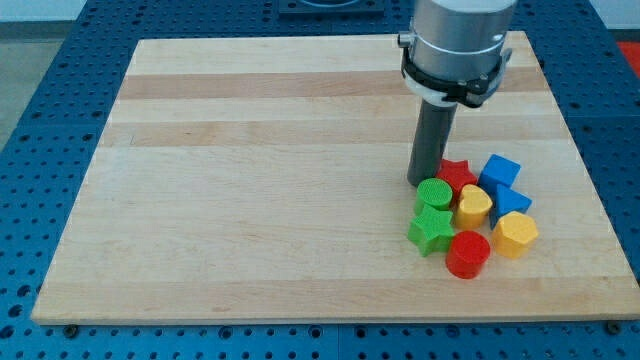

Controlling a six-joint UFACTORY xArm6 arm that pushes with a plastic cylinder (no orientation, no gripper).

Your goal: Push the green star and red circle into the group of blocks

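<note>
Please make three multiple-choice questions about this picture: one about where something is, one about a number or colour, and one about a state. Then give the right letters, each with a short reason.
1. Where is my tip relative to the group of blocks?
A. at the group's upper left edge
B. at the view's bottom left corner
C. to the right of the blue blocks

2. How many blue blocks show?
A. none
B. two
C. four

3. How do the green star and red circle lie?
A. far apart at opposite board edges
B. stacked on the rod
C. close against the group, at its lower edge

Answers:
1 A: my tip stands just above the green cylinder and left of the red star.
2 B: one blue block and another lie at the group's right.
3 C: the green star and red circle sit beside the yellow heart and yellow hexagon.
</note>
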